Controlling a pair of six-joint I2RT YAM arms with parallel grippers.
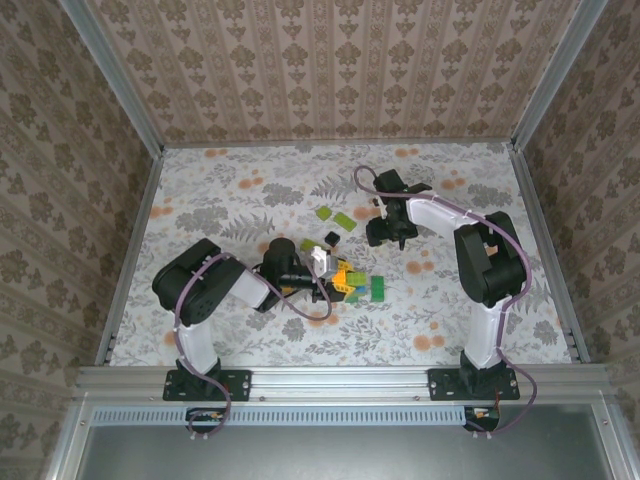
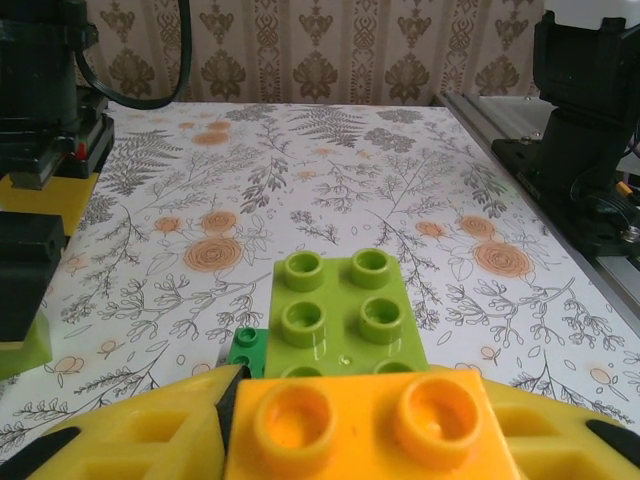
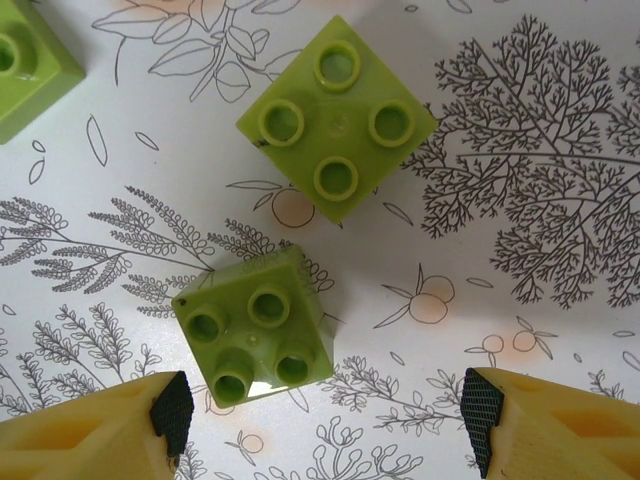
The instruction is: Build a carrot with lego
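Risk note: lime pick-up

At the bottom centre of the left wrist view, left claw (image 2: pixel 360 405) is closed on orange brick (image 2: pixel 365 425). A lime brick (image 2: pixel 345 315) abuts beyond it; joined or not, cannot tell. In the right wrist view, right claw (image 3: pixel 327 415) is wide open and empty above skewed lime square (image 3: pixel 255 335) on worktop (image 3: pixel 560 330). Closing may twist it out.

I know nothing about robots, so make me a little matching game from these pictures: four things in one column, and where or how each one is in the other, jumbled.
Things:
1 orange brick
2 small dark-green brick
3 right gripper
4 lime four-stud brick

States or places:
a open, fingers wide apart
b peeking out beside a larger lime brick
c held between the left gripper's yellow fingers
d lying loose on the table, studs up

Pairs: 1-c, 2-b, 3-a, 4-d
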